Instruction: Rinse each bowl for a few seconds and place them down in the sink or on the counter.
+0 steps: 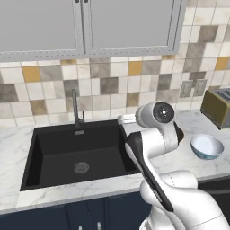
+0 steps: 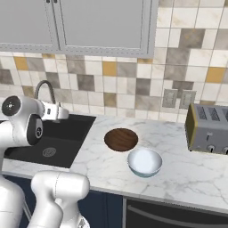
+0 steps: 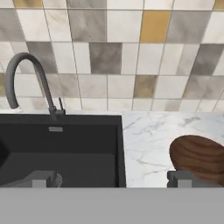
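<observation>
The dark brown bowl [image 2: 121, 139] sits on the marble counter [image 2: 178, 173] just right of the black sink [image 2: 53, 142]. In front of it and slightly to its right stands the glossy white bowl [image 2: 144, 161], which also appears at the right of the left base view [image 1: 206, 147]. My gripper [image 3: 113, 179] hangs open above the sink's right rim, with nothing between its fingertips [image 3: 43, 179]. In the hand view the brown bowl [image 3: 199, 157] lies just behind the right fingertip, and the sink [image 3: 61, 148] lies to the left.
A thin grey faucet [image 1: 75, 108] rises at the back of the sink [image 1: 81, 152]. A tan toaster [image 2: 209, 129] stands at the right end of the counter. Tiled wall and upper cabinets are behind. My own arm [image 1: 152, 148] hides the brown bowl in the left base view.
</observation>
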Controlling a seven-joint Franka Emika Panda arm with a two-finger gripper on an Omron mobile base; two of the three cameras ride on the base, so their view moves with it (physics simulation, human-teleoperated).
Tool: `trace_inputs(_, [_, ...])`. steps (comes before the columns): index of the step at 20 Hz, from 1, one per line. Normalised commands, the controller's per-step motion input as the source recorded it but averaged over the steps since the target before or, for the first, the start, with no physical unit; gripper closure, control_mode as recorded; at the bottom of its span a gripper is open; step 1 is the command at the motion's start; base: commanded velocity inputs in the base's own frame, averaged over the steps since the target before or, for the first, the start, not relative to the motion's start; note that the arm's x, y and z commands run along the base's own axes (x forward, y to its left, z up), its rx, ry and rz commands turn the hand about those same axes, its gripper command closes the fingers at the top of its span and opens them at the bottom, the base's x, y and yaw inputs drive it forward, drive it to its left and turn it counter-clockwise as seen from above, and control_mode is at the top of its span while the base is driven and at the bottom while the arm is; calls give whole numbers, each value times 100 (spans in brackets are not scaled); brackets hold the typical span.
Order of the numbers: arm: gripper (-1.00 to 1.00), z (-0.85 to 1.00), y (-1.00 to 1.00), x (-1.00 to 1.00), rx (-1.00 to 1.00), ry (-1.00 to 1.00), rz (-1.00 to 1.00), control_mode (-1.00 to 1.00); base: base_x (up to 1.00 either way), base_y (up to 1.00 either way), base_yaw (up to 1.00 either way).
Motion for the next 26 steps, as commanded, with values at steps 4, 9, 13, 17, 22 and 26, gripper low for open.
trace_inputs(4, [-100,-4,0,28,-1,-1,15,-100,0,0,0])
trace_inputs(9, [-100,-6,5,17,-2,-4,16,-100,0,0,0])
trace_inputs(13, [-100,-15,15,4,-6,-23,9,-100,0,0,0])
trace_inputs(17, [-100,-16,17,7,-5,-25,5,-100,0,0,0])
trace_inputs(22, [-100,-17,13,9,-1,-25,5,-100,0,0,0])
trace_inputs(26, [-100,-20,11,22,2,-17,4,-100,0,0,0])
